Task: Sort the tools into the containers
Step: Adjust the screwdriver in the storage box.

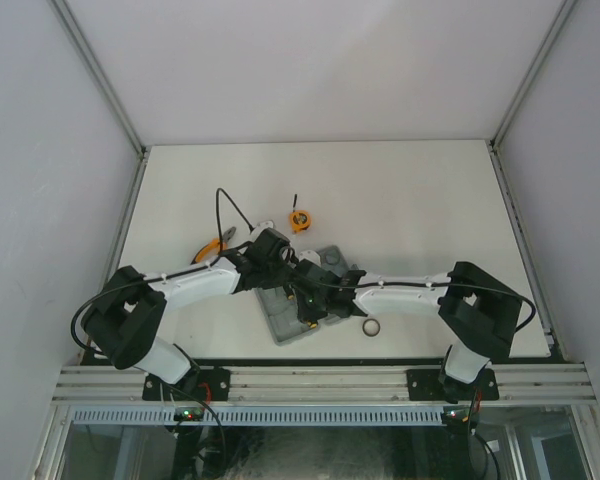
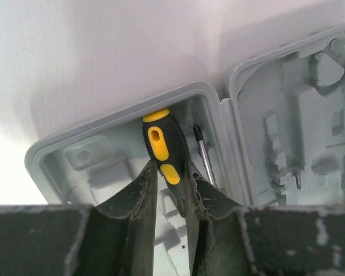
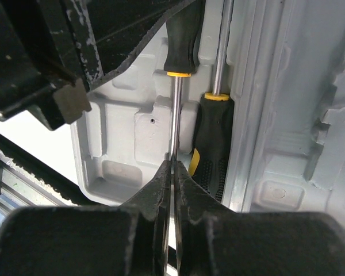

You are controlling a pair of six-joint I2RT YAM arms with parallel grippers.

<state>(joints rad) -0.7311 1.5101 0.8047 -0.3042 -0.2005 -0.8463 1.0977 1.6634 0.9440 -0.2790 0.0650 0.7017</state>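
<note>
The grey case (image 1: 290, 328) lies open between my arms, its moulded base (image 2: 98, 155) on one side and its lid (image 2: 299, 115) on the other. My left gripper (image 2: 171, 167) is shut on the black-and-yellow handle of a screwdriver (image 2: 161, 144) over the base. My right gripper (image 3: 173, 164) is shut on the thin shaft (image 3: 175, 115) of that same screwdriver. A second screwdriver (image 3: 211, 144) lies in a recess beside it. On the table are orange-handled pliers (image 1: 212, 247), an orange tape measure (image 1: 300, 218) and a dark ring (image 1: 371, 327).
Both grippers (image 1: 285, 270) (image 1: 318, 298) meet over the case, fingers close together. A black cable (image 1: 225, 205) loops above the left arm. The table's near edge meets a metal rail (image 1: 320, 380). White walls enclose the other three sides.
</note>
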